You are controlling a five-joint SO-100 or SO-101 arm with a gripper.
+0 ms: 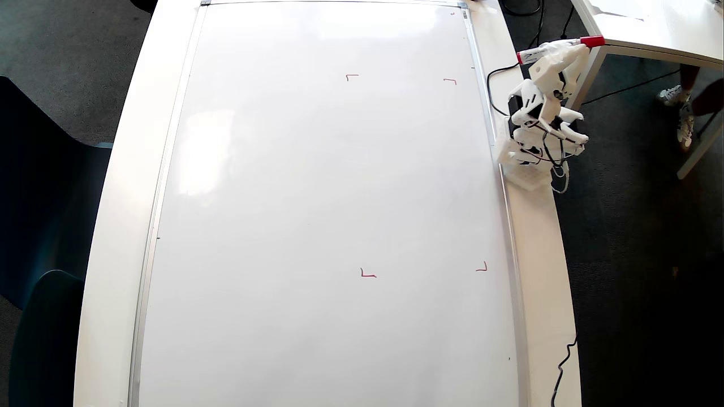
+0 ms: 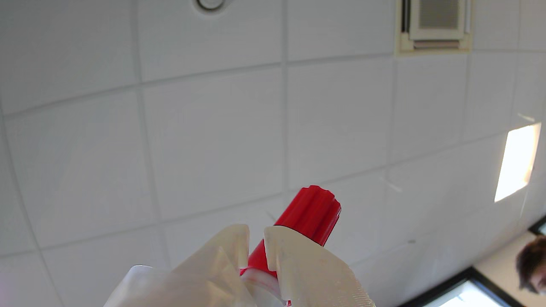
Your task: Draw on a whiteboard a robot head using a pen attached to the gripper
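Tool [image 2: 256, 238] grips pen [image 2: 313, 213]; overhead alone shows whiteboard [image 1: 317, 186].

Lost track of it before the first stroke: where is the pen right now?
In the overhead view the pen is at the upper right, held in the claw off the whiteboard, red cap toward the neighbouring table.

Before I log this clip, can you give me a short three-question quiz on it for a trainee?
1. True or false: a robot head outline is already drawn on the whiteboard.
2. Multiple choice: in the wrist view, the pen in the hand points at A) the whiteboard, B) ceiling tiles, C) a chair.
3. How many small red corner marks does the overhead view show on the board?

Key: 1 false, only the corner marks are drawn. 2 B. 3 four.
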